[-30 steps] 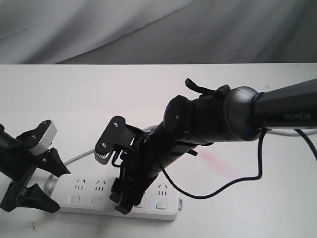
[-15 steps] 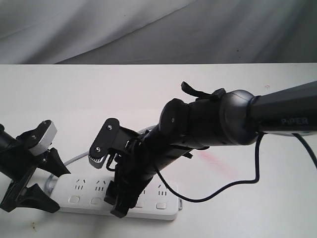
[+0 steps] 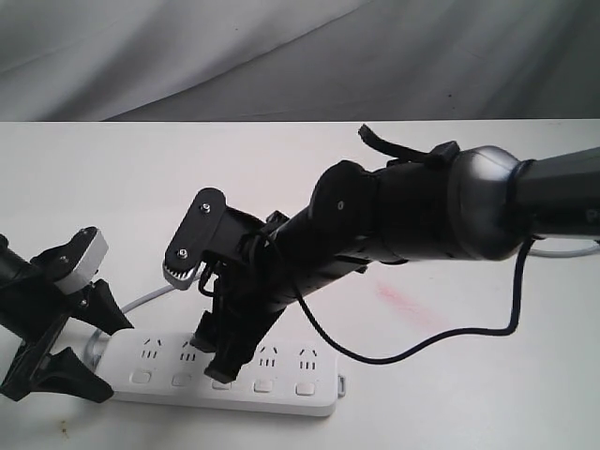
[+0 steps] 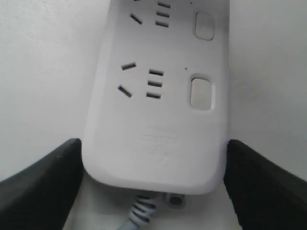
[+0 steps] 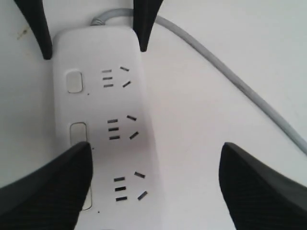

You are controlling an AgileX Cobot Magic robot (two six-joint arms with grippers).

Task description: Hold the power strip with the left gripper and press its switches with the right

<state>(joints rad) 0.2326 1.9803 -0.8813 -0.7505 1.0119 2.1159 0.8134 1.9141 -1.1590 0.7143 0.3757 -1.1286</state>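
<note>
The white power strip [image 3: 281, 394] lies along the table's near edge, its grey cord [image 3: 141, 302] leaving the left end. My left gripper [image 3: 105, 356], the black claw with a white block, straddles that end. In the left wrist view its fingers [image 4: 43, 184] press both long sides of the power strip [image 4: 158, 120], so my left gripper [image 4: 153, 148] is shut on it. My right gripper [image 3: 217, 352] points down at the middle of the strip. It stands open [image 5: 153, 191], with one finger [image 5: 48, 189] over the third of the switches [image 5: 78, 134]. The other finger hangs over bare table.
The right arm's black cable [image 3: 422, 352] loops over the table to the right of the strip. A faint red smear [image 3: 403, 305] marks the white tabletop. Grey cloth [image 3: 281, 56] hangs behind the table's far edge. The cord [image 5: 230, 76] curves away behind the strip.
My right gripper has lifted a little higher over the strip and shifted slightly left, and the fourth button now shows. The left gripper and the strip have stayed put.
</note>
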